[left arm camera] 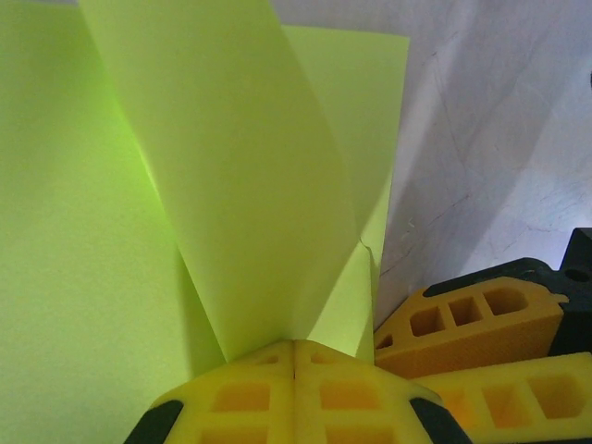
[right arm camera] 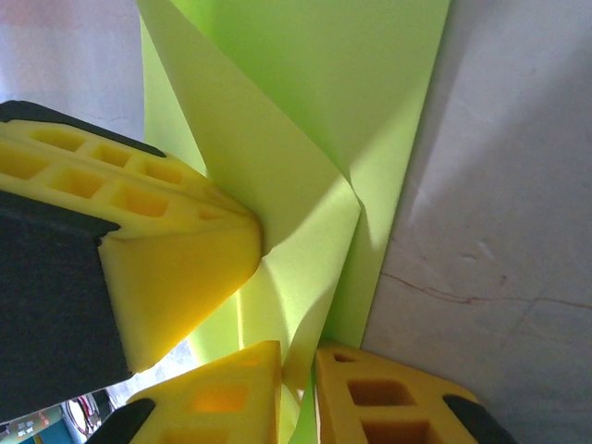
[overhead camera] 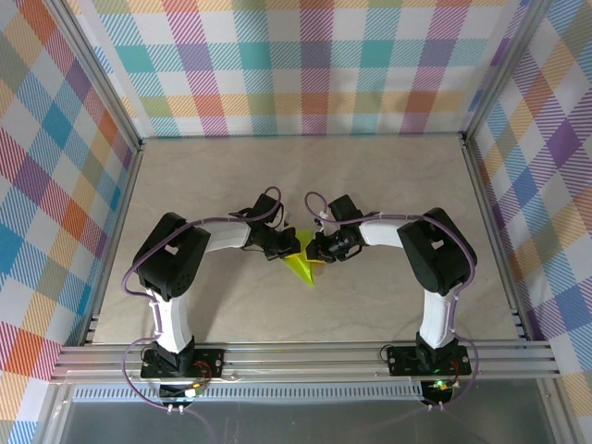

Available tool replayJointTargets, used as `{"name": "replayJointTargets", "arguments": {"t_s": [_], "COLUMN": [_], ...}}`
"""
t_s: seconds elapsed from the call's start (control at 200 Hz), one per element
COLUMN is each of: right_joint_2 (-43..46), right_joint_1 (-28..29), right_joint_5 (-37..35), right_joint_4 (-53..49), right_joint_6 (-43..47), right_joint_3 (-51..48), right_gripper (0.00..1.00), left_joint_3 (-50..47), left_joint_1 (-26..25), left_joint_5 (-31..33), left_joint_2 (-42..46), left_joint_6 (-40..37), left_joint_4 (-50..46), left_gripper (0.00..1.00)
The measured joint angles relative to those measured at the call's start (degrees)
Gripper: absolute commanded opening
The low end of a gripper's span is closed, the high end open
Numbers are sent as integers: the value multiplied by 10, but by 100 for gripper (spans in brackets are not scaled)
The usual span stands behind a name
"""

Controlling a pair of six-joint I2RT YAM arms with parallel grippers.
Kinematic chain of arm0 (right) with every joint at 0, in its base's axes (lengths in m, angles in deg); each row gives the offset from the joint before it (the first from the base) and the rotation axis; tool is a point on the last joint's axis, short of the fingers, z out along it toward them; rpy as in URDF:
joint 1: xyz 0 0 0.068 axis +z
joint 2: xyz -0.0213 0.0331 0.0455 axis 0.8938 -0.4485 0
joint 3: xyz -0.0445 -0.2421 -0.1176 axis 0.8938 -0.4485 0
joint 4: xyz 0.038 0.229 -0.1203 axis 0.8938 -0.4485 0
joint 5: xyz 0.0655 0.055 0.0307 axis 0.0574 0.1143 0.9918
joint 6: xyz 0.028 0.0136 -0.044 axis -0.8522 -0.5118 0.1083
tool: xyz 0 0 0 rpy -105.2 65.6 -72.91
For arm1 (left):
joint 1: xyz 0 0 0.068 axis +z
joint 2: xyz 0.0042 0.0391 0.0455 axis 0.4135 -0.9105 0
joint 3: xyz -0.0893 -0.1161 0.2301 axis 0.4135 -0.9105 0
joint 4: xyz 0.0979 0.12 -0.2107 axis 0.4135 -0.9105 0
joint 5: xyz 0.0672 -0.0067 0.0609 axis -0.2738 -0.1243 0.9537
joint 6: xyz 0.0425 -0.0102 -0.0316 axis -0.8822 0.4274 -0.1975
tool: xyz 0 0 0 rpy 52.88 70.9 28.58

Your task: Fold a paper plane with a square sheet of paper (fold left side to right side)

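The square sheet of paper (overhead camera: 301, 269) is lime, partly folded, and lies pointed at the table's middle between both arms. My left gripper (overhead camera: 290, 246) is shut on a raised flap of it; in the left wrist view its pads (left arm camera: 294, 350) meet with the paper (left arm camera: 231, 185) rising out of them. My right gripper (overhead camera: 314, 248) faces it from the right. In the right wrist view that gripper (right arm camera: 298, 372) stands slightly open, a fold of paper (right arm camera: 305, 120) hanging loose in the narrow gap. The left gripper's fingers (right arm camera: 176, 268) press the sheet just beside it.
The beige table (overhead camera: 370, 185) runs bare to the back and both sides. Checked walls (overhead camera: 305, 65) enclose it on three sides. An aluminium rail (overhead camera: 305, 357) crosses the near edge at the arm bases.
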Motion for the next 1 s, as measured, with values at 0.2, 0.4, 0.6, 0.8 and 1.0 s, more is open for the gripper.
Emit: {"name": "replayJointTargets", "arguments": {"t_s": [0.2, 0.4, 0.6, 0.8, 1.0], "right_joint_2": [0, 1, 13, 54, 93], "right_joint_1": [1, -2, -10, -14, -14], "right_joint_5": [1, 11, 6, -17, -15], "right_joint_4": [-9, -8, -25, -61, -71], "right_joint_6": [0, -9, -10, -1, 2], "right_joint_3": [7, 8, 11, 12, 11], "right_gripper": [22, 29, 34, 32, 29], "left_joint_3": [-4, -7, -7, -7, -7], "left_joint_1": [0, 0, 0, 0, 0], "left_joint_5": [0, 0, 0, 0, 0], "left_joint_2": [0, 1, 1, 1, 1], "left_joint_6": [0, 0, 0, 0, 0], "left_joint_4": [8, 12, 13, 13, 13], "left_gripper": [0, 0, 0, 0, 0]}}
